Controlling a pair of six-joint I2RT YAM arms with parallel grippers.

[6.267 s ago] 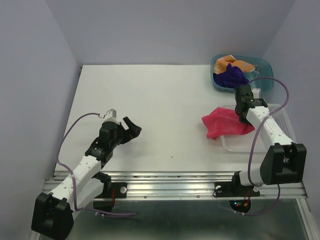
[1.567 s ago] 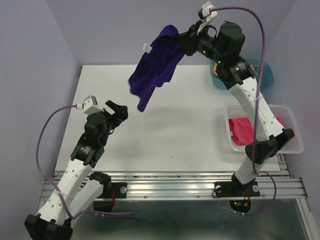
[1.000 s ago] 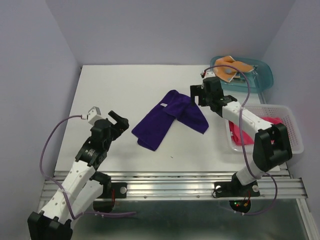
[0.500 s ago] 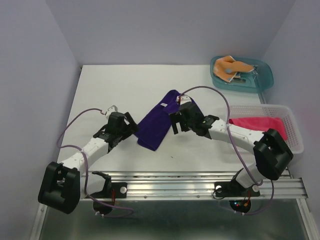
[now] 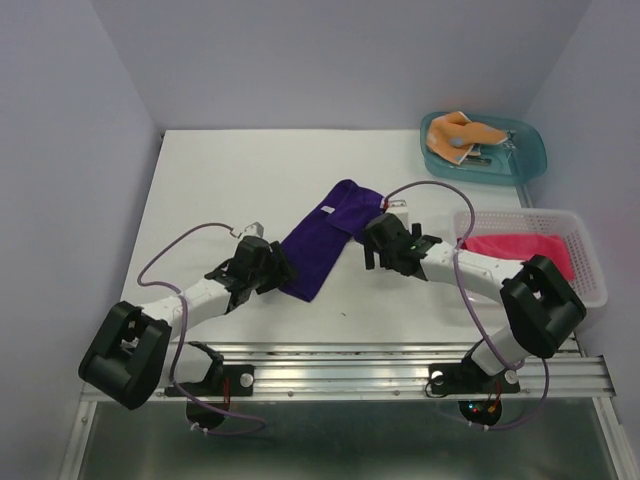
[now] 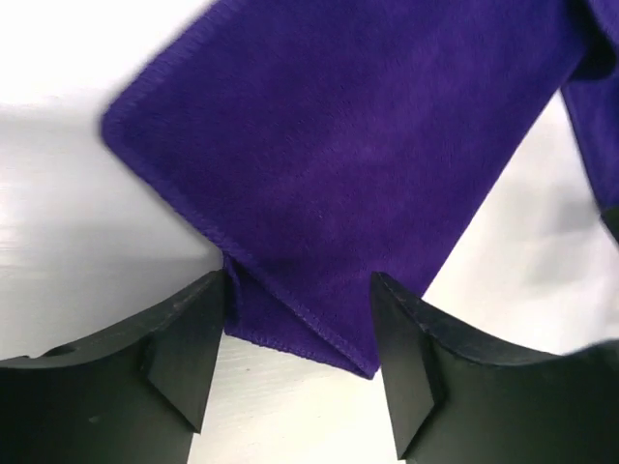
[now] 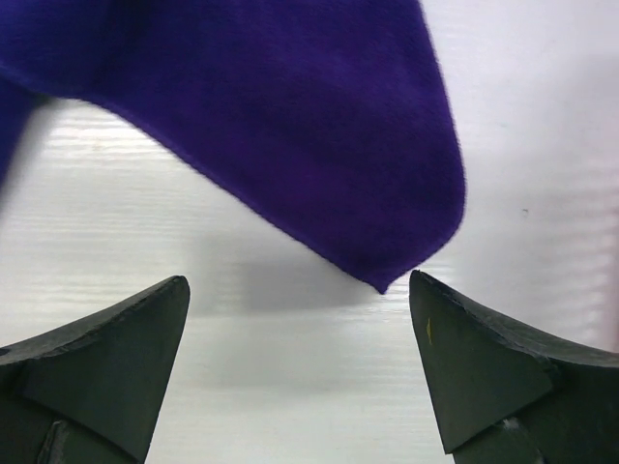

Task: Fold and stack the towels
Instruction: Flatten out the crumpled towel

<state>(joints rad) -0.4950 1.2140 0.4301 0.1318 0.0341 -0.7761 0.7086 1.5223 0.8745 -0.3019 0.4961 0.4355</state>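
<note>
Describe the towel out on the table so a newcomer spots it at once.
Start at the white table and look to its middle, between the left claw and the right claw. The dark purple towel lies there as a long diagonal strip. It is the only towel on the bare tabletop: the pink towel sits in the white basket, the orange towel in the teal tub.

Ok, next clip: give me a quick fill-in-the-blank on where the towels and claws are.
The purple towel lies on the ____. The pink towel sits in the white ____. The left claw and right claw are both ____.
Missing: table, basket, open.
</note>
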